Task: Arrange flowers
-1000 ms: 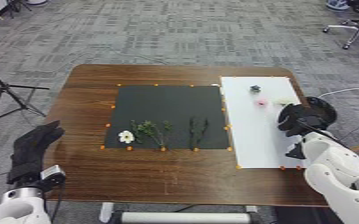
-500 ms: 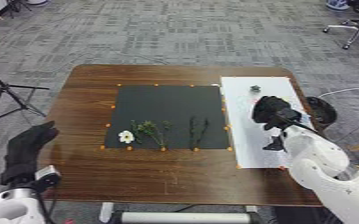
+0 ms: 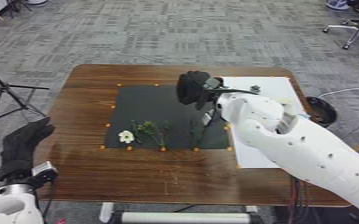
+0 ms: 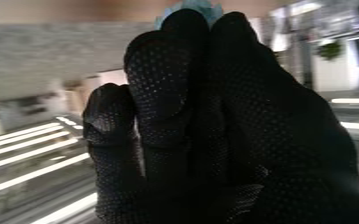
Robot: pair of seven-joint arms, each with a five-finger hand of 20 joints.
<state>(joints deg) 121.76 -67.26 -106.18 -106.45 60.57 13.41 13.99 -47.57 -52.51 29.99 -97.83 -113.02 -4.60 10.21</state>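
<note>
I have my right hand [image 3: 191, 89] above the far right part of the black mat [image 3: 138, 107], its arm crossing over the white sheet [image 3: 249, 158]. In the wrist view its fingers are drawn close together, clamped on a pale blue flower [image 4: 198, 4], whose petals poke out at the tips. My left hand [image 3: 20, 145] is off the left side of the table [image 3: 140, 175], its fingers relaxed and apart from the thumb, holding nothing.

On the mat, near its near left corner, lies a white flower [image 3: 127, 136]. Just beside it are leafy green sprigs [image 3: 147, 128], and farther right, near my right forearm, some thin dark stems [image 3: 196, 134]. On the far part of the sheet I see a small dark flower [image 3: 255, 89] and, close to the arm, a pale flower [image 3: 284, 100]. Orange marks [image 3: 164, 149] dot the edges of mat and sheet. A black bin [image 3: 329, 109] stands at the table's right side.
</note>
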